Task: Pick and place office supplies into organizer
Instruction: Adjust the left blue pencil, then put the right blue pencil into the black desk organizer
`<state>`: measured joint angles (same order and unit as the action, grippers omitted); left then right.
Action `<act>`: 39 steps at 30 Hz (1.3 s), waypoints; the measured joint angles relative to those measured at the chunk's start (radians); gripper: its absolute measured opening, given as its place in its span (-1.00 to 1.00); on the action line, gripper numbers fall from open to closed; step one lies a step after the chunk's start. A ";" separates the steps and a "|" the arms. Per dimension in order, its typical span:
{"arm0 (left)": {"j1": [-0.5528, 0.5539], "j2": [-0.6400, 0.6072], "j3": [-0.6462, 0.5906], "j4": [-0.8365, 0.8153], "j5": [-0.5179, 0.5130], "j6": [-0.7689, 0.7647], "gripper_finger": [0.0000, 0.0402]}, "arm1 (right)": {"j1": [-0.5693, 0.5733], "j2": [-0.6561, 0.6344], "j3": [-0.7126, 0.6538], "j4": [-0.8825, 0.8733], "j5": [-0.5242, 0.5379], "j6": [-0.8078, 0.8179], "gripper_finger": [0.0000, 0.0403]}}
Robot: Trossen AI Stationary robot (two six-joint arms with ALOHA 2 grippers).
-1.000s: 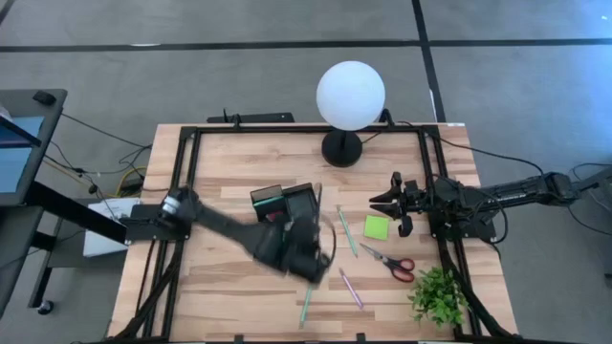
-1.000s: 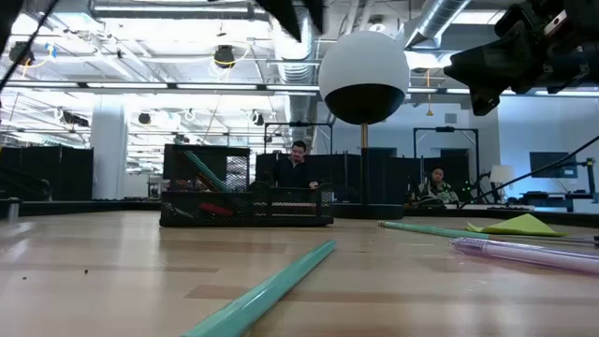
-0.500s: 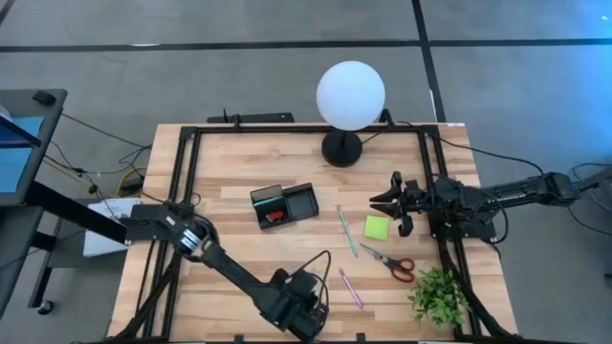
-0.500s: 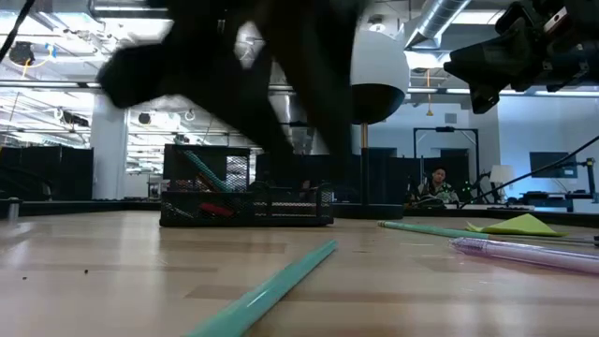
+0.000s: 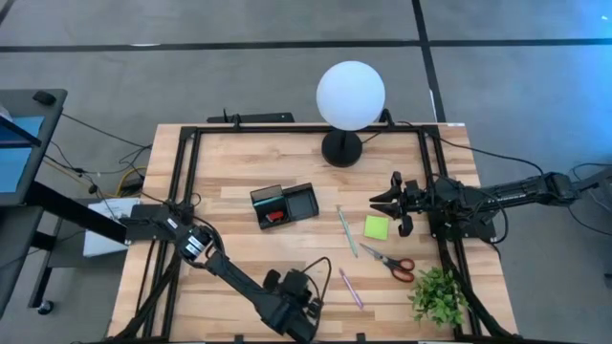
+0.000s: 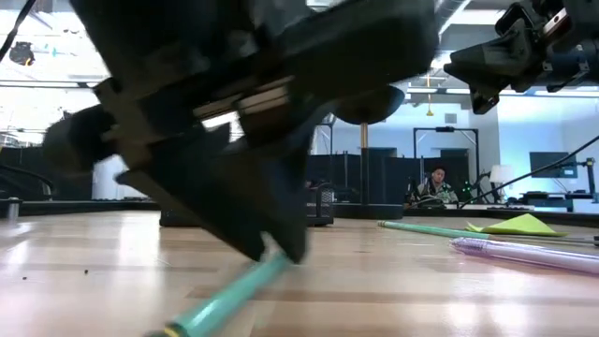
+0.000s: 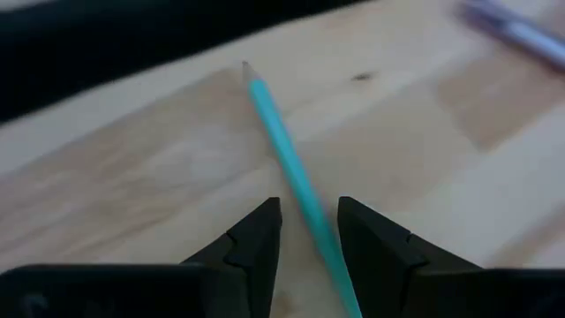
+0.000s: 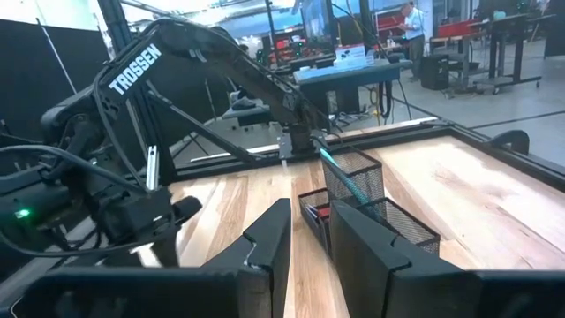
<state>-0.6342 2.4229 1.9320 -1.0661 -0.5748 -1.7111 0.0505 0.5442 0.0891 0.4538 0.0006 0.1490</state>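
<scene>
We see the left hand [image 7: 309, 231] low on the surface [image 5: 239, 191], fingers parted astride the teal pen [image 7: 287, 155], not gripping.

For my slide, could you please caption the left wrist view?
Left gripper open, fingers straddling the teal pen lying on the wooden table.

Globe lamp [image 5: 351, 94] – plant [image 5: 438, 294]

A teal pen [image 7: 291, 168] lies on the pale wood-grain worktop [image 5: 239, 182]. The organizer [image 5: 284, 204] is black mesh, the sticky pad [image 5: 376, 226] lime green, the scissors [image 5: 392, 261] red-handled, the lamp [image 5: 351, 94] white with a black base.
</scene>
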 joint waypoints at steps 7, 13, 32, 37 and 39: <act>-0.014 0.000 -0.001 -0.249 0.026 -0.037 -0.42 | 0.000 0.000 0.000 0.000 0.000 0.000 -0.62; -0.005 0.003 -0.004 -0.456 0.014 -0.154 -0.42 | 0.000 0.000 0.000 0.000 0.000 0.000 -0.62; -0.027 0.001 0.245 -0.464 0.045 0.426 -0.56 | 0.000 0.000 0.000 0.000 0.000 0.000 -0.62; -0.029 -0.008 0.350 -0.505 0.105 0.735 -0.66 | 0.000 0.000 0.000 0.000 0.000 0.000 -0.62; -0.029 -0.037 0.347 -0.503 0.124 0.827 -0.67 | 0.000 0.000 0.000 0.003 0.000 0.000 -0.62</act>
<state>-0.6632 2.3858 2.2785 -1.5690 -0.4507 -0.8842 0.0505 0.5438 0.0891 0.4572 0.0006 0.1493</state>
